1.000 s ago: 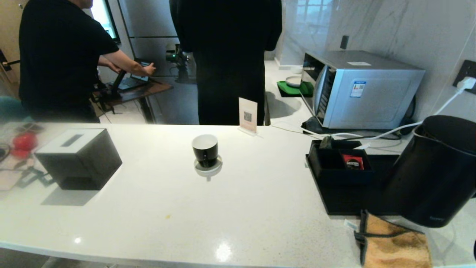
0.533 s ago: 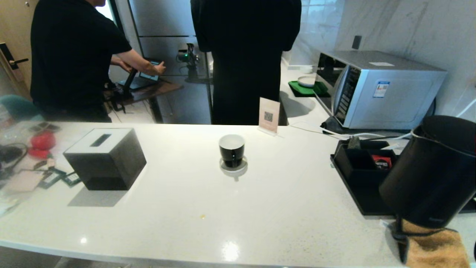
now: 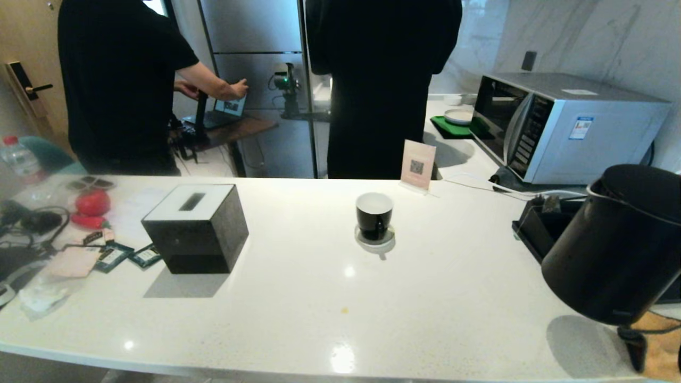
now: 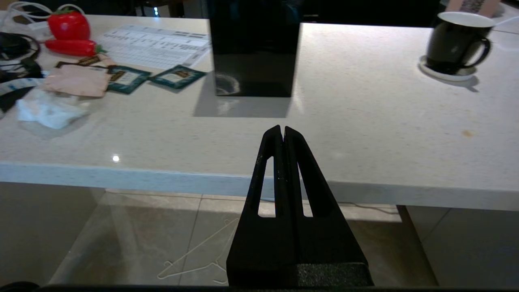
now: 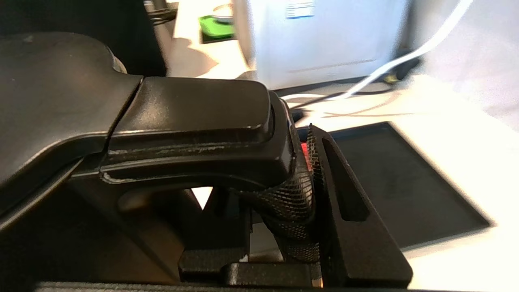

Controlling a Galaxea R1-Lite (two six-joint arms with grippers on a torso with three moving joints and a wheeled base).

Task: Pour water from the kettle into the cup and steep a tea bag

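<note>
Presently: matte black tapered kettle (image 3: 617, 250), at four o'clock from glossy black, white-lined cup (image 3: 374, 215), handle clamped in right gripper (image 5: 300, 194); left gripper (image 4: 282, 130) closed, empty.

The right gripper (image 5: 284, 190) is clamped on the kettle's handle (image 5: 194, 121), its mesh-padded finger (image 5: 296, 198) pressed against the handle's end, with the kettle (image 5: 48, 93) filling the view from nine to twelve o'clock. A black tray (image 5: 401, 182) lies on the white counter (image 5: 458, 134) at four o'clock. A microwave (image 5: 324, 36) with a white cable (image 5: 405, 56) stands at one o'clock.
</note>
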